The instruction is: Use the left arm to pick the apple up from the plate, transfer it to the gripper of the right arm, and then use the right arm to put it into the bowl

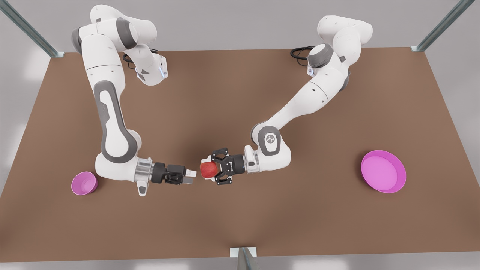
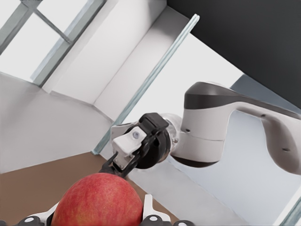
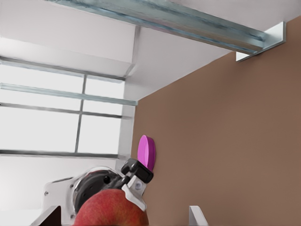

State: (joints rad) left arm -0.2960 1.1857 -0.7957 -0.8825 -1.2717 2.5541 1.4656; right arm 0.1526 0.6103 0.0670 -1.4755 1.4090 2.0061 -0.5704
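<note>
While clenched around the apple (image 1: 209,169) above mid-worktop (image 1: 240,217), left claw (image 1: 215,170) faces right claw (image 1: 191,177), which is spread, just beside the fruit.

Brown table (image 1: 240,217): small pink bowl (image 1: 84,183) at front view's left, big pink plate (image 1: 383,171) at right.

Red apple (image 1: 208,169), magenta plate (image 1: 383,171) and bowl (image 1: 84,183), brown table (image 1: 240,112).

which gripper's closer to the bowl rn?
Right. The right gripper hovers nearer the bowl; the left gripper, shut on the apple, is farther off.
</note>
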